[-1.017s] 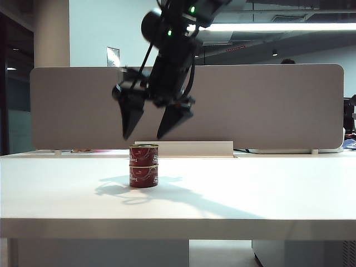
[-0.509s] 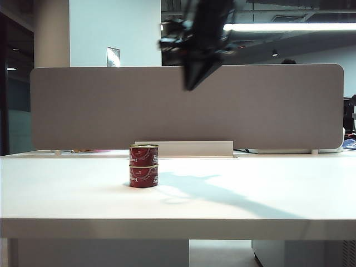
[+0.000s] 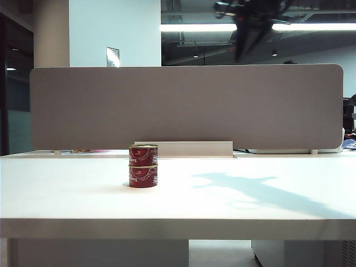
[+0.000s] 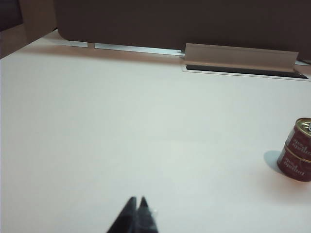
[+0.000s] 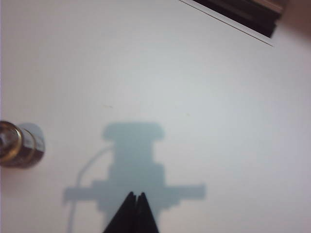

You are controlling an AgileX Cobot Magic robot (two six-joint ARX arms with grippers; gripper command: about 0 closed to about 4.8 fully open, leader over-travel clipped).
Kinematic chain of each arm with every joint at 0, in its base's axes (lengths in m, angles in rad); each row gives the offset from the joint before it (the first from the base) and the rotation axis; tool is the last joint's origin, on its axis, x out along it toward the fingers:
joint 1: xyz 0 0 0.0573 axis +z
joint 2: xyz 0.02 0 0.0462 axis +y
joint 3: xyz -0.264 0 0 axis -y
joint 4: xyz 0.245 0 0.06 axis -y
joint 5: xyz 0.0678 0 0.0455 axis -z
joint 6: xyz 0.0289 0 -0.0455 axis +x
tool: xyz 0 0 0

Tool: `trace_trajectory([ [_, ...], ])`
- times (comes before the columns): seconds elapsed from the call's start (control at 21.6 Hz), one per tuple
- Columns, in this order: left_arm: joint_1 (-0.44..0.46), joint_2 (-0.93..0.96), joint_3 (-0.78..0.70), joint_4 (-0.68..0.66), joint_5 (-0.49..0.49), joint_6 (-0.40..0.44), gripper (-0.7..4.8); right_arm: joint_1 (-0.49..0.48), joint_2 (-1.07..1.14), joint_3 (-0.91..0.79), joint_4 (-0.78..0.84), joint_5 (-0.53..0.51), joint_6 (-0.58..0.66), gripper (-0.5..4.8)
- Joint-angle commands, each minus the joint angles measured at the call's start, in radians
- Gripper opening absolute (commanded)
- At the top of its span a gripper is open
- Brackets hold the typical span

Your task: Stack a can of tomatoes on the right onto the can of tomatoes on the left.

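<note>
Two tomato cans stand stacked on the white bench [image 3: 67, 189], a little left of its middle in the exterior view: the top can [image 3: 143, 152] sits squarely on the bottom can [image 3: 143, 176], rims aligned, red labels facing the camera. Nothing touches the stack. The right gripper [image 3: 245, 41] hangs high above the bench, near the top edge of the exterior view and well to the right of the cans, blurred against the ceiling lights; its jaws are shut tight and hold nothing. Its shadow [image 3: 250, 189] falls on the bench to the right of the stack, well apart from it. In the right wrist view the closed tips of the right gripper [image 5: 135, 196] meet in a point over that shadow, and the stack [image 5: 19, 144] shows from above at the frame's edge, its metal lid glinting. The left gripper [image 4: 136, 201] is low over the near part of the bench, far from the cans; its jaws are pressed together and empty. In the left wrist view the stack [image 4: 297, 150] stands at the edge of the frame, partly cut off. Behind the bench runs a grey divider [image 3: 183, 105], with a pale strip [image 3: 189, 148] at its foot just behind the cans.
</note>
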Motion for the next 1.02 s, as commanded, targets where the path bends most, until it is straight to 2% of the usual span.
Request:
trace_trajectory([
  [0.05, 0.001, 0.001, 0.003, 0.013, 0.020, 0.004, -0.06, -0.028, -0.081, -0.105, 0.064, -0.026, 0.017, -0.01],
  [0.51, 0.001, 0.001, 0.003, 0.013, 0.020, 0.004, -0.06, -0.105, -0.387, -0.549, 0.306, -0.023, 0.069, -0.01],
  [0.74, 0.001, 0.001, 0.003, 0.013, 0.020, 0.004, -0.06, -0.164, -0.554, -0.805, 0.486, -0.021, 0.139, -0.01],
  [0.83, 0.001, 0.001, 0.003, 0.013, 0.020, 0.004, -0.06, -0.172, -0.611, -0.908, 0.565, 0.006, 0.146, -0.01],
  [1.02, 0.001, 0.001, 0.003, 0.013, 0.020, 0.004, -0.06, -0.174, -0.678, -1.030, 0.622, 0.054, 0.174, -0.01],
])
